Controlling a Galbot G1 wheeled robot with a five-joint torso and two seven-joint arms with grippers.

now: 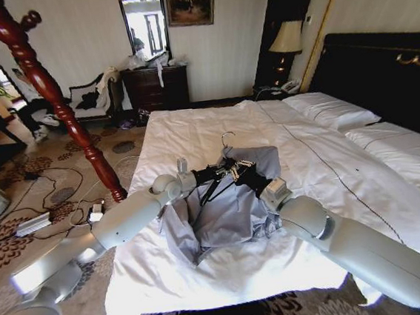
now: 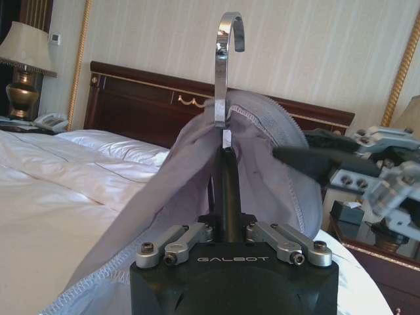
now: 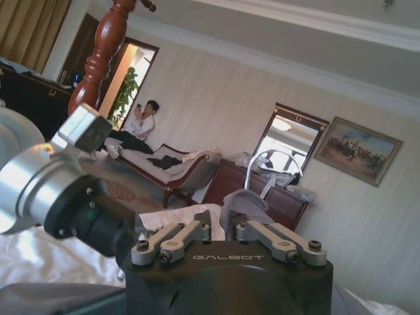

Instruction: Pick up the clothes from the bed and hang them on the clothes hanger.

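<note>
Head view: both hands met over the bed [image 1: 207,277]; left hand [image 2: 226,164] clamped the clothes hanger [image 2: 223,72] neck; right hand [image 3: 223,220] opening just in front of the shirt [image 1: 234,215]; thin, limp, light cloth, likely slippery; best gripped at the collar seam.

Both grippers, left [image 1: 223,172] and right [image 1: 243,174], meet at the hanger [image 1: 226,150] above the shirt [image 1: 226,212] on the bed [image 1: 193,133].
</note>
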